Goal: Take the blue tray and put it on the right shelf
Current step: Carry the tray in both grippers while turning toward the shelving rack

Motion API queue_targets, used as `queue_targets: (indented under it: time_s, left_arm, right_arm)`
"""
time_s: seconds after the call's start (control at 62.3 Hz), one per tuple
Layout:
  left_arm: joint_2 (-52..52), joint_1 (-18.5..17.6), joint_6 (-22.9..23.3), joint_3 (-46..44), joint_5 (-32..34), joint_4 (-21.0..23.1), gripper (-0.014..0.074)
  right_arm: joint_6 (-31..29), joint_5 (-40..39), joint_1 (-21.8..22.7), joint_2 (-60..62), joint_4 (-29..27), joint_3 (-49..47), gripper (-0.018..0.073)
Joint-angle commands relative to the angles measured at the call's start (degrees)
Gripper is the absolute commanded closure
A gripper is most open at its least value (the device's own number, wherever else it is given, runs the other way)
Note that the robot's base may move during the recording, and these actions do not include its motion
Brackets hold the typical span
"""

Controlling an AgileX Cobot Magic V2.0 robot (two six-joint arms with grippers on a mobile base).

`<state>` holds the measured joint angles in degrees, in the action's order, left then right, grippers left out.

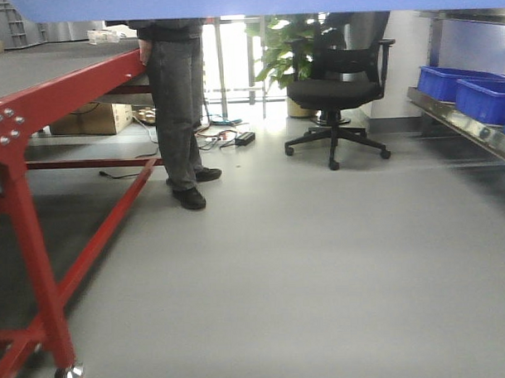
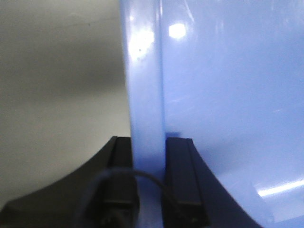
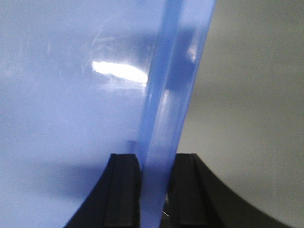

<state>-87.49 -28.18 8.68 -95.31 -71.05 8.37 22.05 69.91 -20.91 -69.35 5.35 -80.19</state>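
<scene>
**Left wrist view.** The left gripper is clenched on the flared rim of the blue tray, with one black finger on each side of the rim. The glossy tray floor spreads to the right of this claw.

**Right wrist view.** The right gripper is likewise clamped on a tray rim, with the tray floor to its left.

**Front view.** The tray shows as a blue band along the top edge. The right shelf carries deep blue bins. It stands ahead and to the right of both claws, apart from the tray. A red-framed table and a standing person lie ahead to the left.
</scene>
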Motion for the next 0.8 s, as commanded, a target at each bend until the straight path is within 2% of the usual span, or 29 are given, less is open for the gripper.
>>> queue_targets:
  time_s: [0.0, 0.786]
  left_arm:
    - [2.3, -0.6, -1.5, -1.9, -5.5, 0.6, 0.0645]
    - [2.3, -0.6, -1.5, -1.9, -5.5, 2.2, 0.0645]
  right_arm:
    - [-1.8, -3.5, 0.2, 1.6, 1.7, -1.7, 0.0503]
    - [-1.8, -3.5, 0.2, 1.6, 1.7, -1.7, 0.0503]
